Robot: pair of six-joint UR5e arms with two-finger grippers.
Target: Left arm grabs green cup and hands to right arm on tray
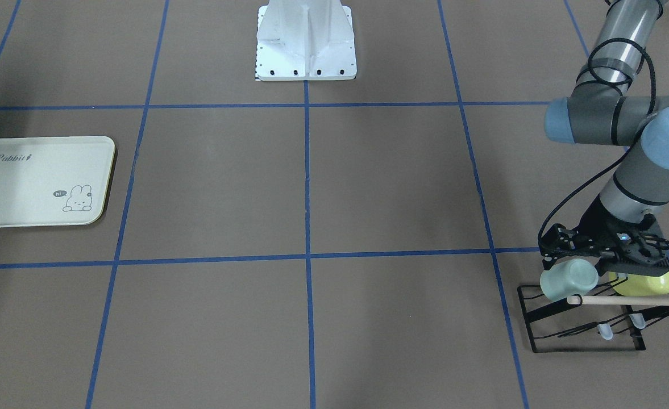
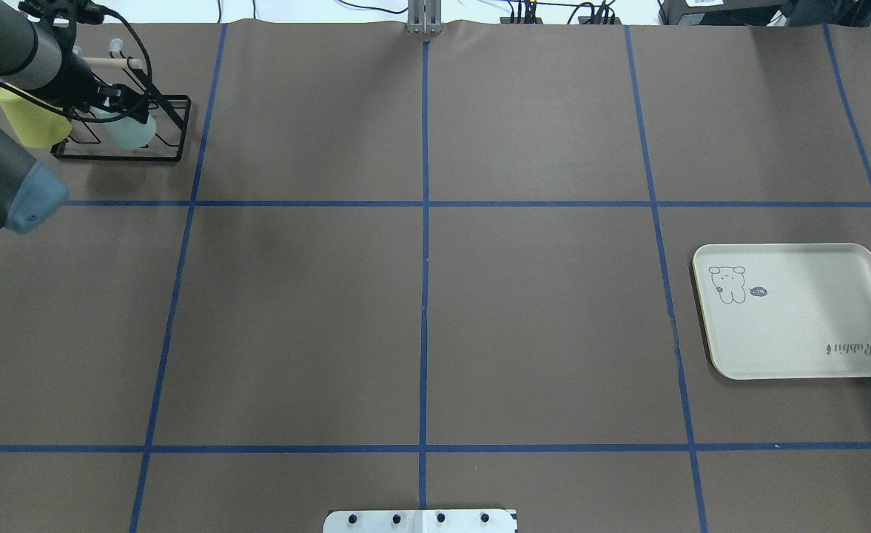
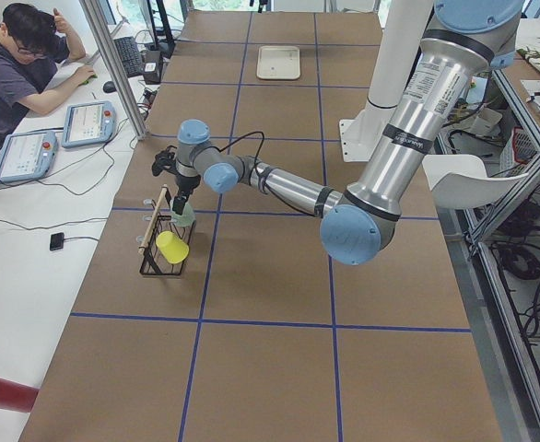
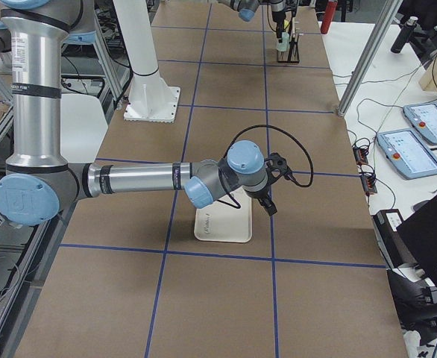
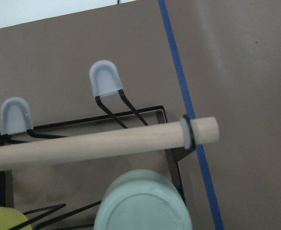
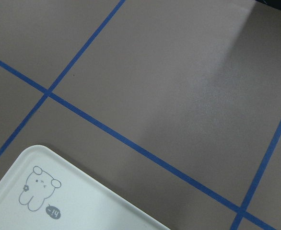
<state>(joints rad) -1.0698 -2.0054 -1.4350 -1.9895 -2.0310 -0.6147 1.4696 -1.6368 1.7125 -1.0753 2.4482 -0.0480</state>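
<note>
on blk wire rack (image 2: 117, 157): smooth tapered green cup (image 1: 567, 279)

I count two cups, one green cup (image 1: 567, 278) and one yellow-green cup (image 1: 647, 282). There is one wire rack (image 1: 547, 311) with one wooden rod (image 5: 92, 143), and one tray (image 1: 4, 193). There are two arms, the left arm (image 1: 632, 176) and the right arm (image 4: 136, 179), and one person (image 3: 21, 64)
</note>
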